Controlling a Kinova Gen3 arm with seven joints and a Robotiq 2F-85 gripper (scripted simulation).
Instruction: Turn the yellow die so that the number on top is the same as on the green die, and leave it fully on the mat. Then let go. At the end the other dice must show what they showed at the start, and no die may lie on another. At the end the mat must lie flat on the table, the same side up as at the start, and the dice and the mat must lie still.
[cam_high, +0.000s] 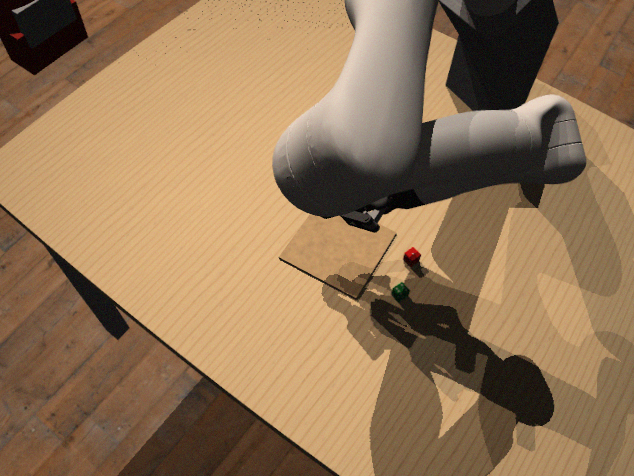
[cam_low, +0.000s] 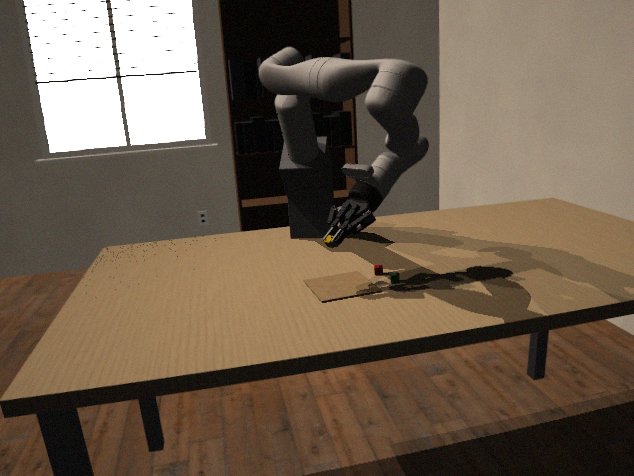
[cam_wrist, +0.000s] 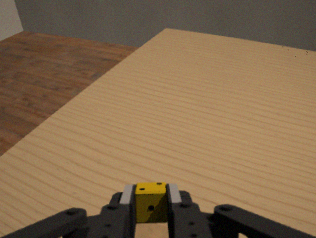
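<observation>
My gripper (cam_wrist: 151, 198) is shut on the yellow die (cam_wrist: 151, 201) and holds it in the air, tilted, above the far edge of the mat. In the exterior view the die (cam_low: 328, 238) shows at the fingertips of the gripper (cam_low: 335, 236), well above the table. In the top view the arm hides most of the gripper (cam_high: 366, 221) and the die. The brown mat (cam_high: 337, 252) lies flat on the table and also shows in the exterior view (cam_low: 342, 284). The red die (cam_high: 412, 255) and the green die (cam_high: 399, 291) sit on the table just right of the mat.
The arm's base (cam_low: 309, 194) stands at the far side of the table. A dark red box (cam_high: 38, 30) sits on the floor beyond the table's far left corner. The arm casts dark shadows over the table's right half.
</observation>
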